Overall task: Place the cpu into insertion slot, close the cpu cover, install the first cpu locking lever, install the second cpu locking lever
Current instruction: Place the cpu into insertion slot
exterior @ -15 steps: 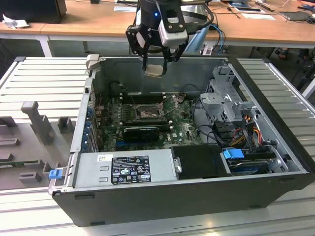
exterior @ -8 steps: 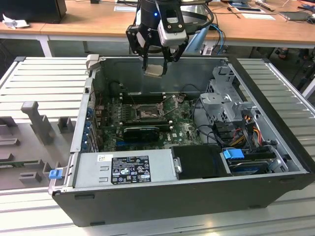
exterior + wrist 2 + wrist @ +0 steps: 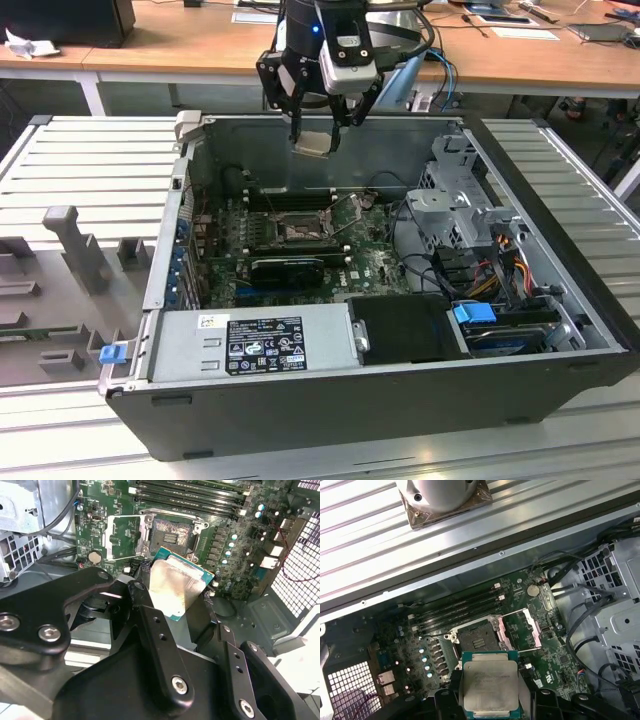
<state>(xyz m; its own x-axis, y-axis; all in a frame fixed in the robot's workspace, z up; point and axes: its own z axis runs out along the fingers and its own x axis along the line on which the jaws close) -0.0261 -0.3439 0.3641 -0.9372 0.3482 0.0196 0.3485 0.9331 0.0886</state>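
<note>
- While the gripper (image 3: 316,132) is clamped on the cpu (image 3: 312,146), pinching it by two side edges, the chip hangs high over the open pc case (image 3: 300,430), well above the green board (image 3: 370,262).
- The cpu is prob. very light, flat and stiff. It won't bend, but I think it breaks easy, esp. the underside, so no bumps or scrapes there.
- The metal top looks smooth, so it could slip. Best spot to hold is the thin side edges, like now, not the top or bottom.
- Looks: a small square w/ a pale silver-grey lid and a thin green rim round it. In the first wrist view it sits flat betw. the jaws.
- The insertion slot (image 3: 475,640) lies well below the chip, dark and bare, w/ the cpu cover (image 3: 534,632) flipped open just beside it.
- The slot's inside is prob. weak too, so a hard push could hurt it.
</note>
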